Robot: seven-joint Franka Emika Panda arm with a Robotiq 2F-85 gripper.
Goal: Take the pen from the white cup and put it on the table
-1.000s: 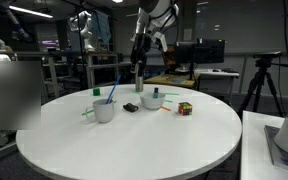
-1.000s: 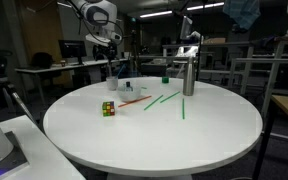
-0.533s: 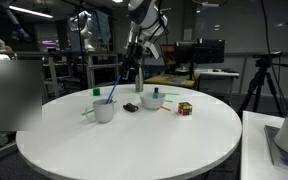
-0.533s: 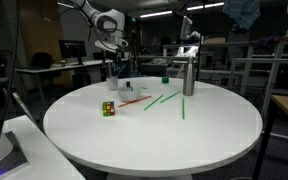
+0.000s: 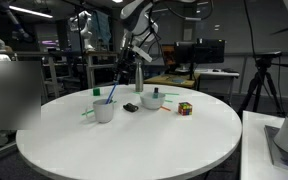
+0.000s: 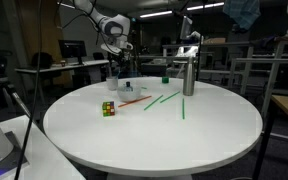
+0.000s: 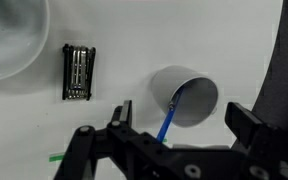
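Observation:
The white cup (image 5: 104, 111) stands on the round white table (image 5: 134, 145) and holds a blue stick (image 5: 111, 94). In the wrist view the cup (image 7: 194, 100) lies just ahead of my gripper (image 7: 181, 113), with the blue stick (image 7: 169, 120) leaning out of it between the two fingers. My gripper (image 5: 126, 78) hangs above the table between the cup and a lower white bowl (image 5: 152, 100). It is open and empty. No black pen shows in any view.
A black folding tool (image 7: 79, 72) lies beside the bowl (image 7: 9, 40). A Rubik's cube (image 5: 185, 108), green sticks (image 6: 164, 98) and an orange stick (image 6: 134, 101) lie on the table. A metal cylinder (image 6: 189, 75) stands at the far edge.
My gripper has moved sideways toward the white cup. The things on the table have not moved.

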